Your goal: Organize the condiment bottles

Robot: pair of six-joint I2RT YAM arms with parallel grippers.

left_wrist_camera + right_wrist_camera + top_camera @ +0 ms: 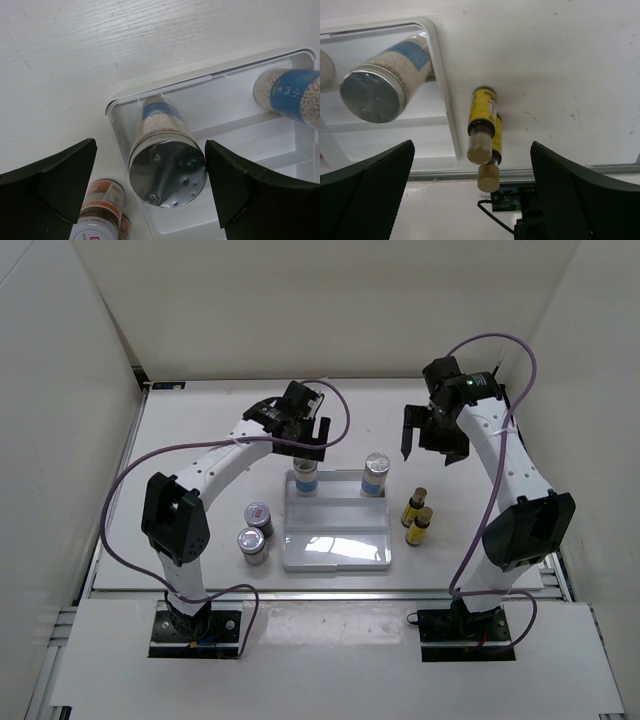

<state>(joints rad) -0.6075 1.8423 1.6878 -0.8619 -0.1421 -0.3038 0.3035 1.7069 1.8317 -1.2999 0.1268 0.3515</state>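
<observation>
Two pale shakers with silver caps and blue bands stand on the back step of the white tray (335, 552), one at its left (306, 478) and one at its right (376, 475). My left gripper (303, 447) hangs open right over the left shaker. In the left wrist view its silver cap (167, 172) lies between the spread fingers of that gripper (150, 185). My right gripper (432, 445) hovers open behind the tray's right end. Below it, the right wrist view shows two small yellow bottles (482, 122) standing on the table between the fingers of the right gripper (472, 185).
Two squat silver-lidded jars (259, 518) (253, 545) stand on the table left of the tray. The two yellow bottles (414, 506) (419, 526) stand right of it. White walls enclose the table on three sides.
</observation>
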